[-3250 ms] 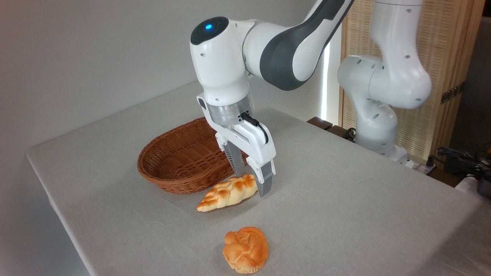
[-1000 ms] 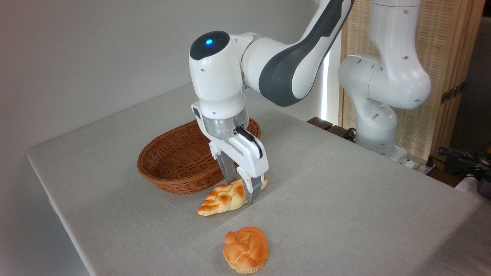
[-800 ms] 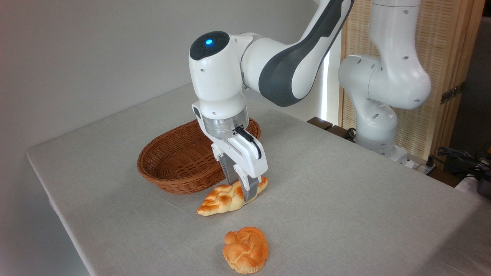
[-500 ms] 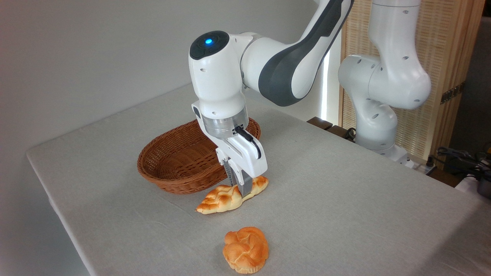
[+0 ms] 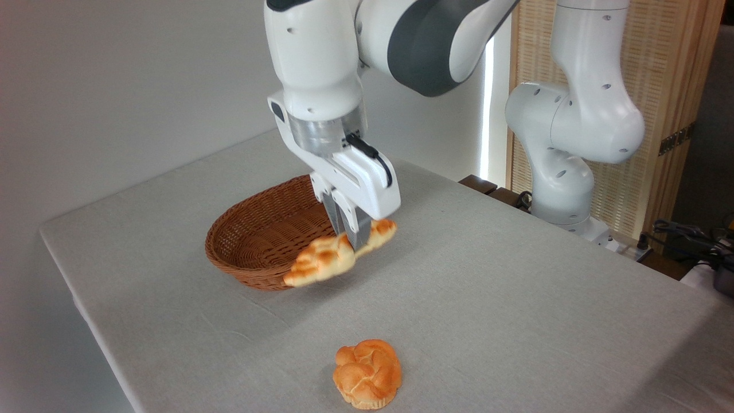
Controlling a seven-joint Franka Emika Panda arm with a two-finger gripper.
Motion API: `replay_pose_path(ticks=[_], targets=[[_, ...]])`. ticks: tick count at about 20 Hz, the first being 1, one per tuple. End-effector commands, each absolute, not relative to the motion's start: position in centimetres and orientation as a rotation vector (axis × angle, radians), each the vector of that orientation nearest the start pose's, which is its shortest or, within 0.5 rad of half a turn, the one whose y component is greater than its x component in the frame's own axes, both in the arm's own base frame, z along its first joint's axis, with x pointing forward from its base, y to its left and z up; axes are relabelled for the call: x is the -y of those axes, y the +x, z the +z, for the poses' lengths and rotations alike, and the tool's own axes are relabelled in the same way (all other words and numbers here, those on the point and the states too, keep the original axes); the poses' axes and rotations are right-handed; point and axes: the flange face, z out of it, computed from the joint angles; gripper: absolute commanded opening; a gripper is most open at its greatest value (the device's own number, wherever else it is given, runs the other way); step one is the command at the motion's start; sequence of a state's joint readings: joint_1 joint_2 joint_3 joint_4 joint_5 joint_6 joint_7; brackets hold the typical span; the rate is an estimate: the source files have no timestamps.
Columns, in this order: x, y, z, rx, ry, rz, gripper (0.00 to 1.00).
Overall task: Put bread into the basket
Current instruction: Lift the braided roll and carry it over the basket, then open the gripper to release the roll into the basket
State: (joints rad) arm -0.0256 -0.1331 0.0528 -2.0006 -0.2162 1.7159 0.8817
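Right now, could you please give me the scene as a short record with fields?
tool: shut on the braided loaf
braided loaf: lifted off the table, blurred, tilted with its left tip lower, in front of the basket's near rim
basket: oval wicker, on the table, nothing seen inside
round bun: on the table near the front edge, untouched
table: grey cloth

We place the basket on the table, left of centre, toward the rear. The bread hangs above the table w/ its left end in front of the basket's near-right rim, pinched mid-length in the gripper. The bun sits near the front edge, well apart from both. Arm base: rear right.
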Motion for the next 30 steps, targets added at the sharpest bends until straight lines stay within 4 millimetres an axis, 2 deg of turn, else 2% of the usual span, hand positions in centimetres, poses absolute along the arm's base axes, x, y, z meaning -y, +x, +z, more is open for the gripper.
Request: replay_pose_path(ticks=[1, 5, 6, 10, 11, 12, 13, 14, 15, 17, 24, 27, 28, 30], targets=[[4.8, 50.5, 52.2, -1.313, -3.239, 0.047, 0.13], [9.1, 50.6, 52.5, -1.358, -3.228, 0.004, 0.15], [10.8, 50.5, 52.3, -1.361, -3.219, 0.007, 0.15], [16.2, 51.5, 49.2, -1.322, -3.191, 0.012, 0.17], [16.6, 51.8, 48.3, -1.332, -3.174, 0.024, 0.3], [17.0, 51.9, 47.8, -1.345, -3.158, 0.032, 0.5], [17.2, 52.0, 47.2, -1.352, -3.148, 0.051, 0.77], [17.3, 52.0, 47.1, -1.361, -3.136, 0.059, 0.89], [17.2, 52.0, 47.0, -1.36, -3.127, 0.064, 0.9], [17.3, 51.9, 46.7, -1.364, -3.125, 0.073, 1.0], [17.2, 51.8, 46.6, -1.365, -3.125, 0.082, 1.0], [16.2, 51.9, 48.5, -1.346, -3.127, 0.041, 1.0], [15.8, 52.0, 50.0, -1.344, -3.113, 0.009, 1.0], [13.7, 52.7, 52.4, -1.323, -3.08, 0.008, 1.0]])
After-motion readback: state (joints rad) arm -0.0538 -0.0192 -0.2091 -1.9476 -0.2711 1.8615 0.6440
